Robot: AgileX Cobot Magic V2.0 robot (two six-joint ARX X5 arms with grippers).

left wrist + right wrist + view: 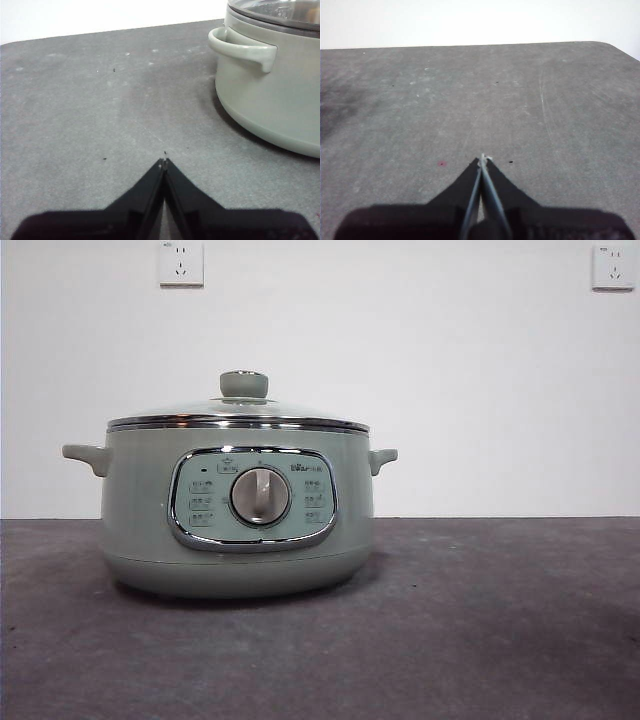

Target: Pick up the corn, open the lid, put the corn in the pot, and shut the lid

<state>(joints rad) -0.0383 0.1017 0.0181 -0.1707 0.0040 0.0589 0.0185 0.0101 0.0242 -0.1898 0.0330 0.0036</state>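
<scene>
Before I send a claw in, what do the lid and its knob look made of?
The lid looks like clear glass, see-through and glossy, with a shiny steel-looking rim. The knob appears matte pale green, probably plastic, with a thin chrome-like band.
</scene>
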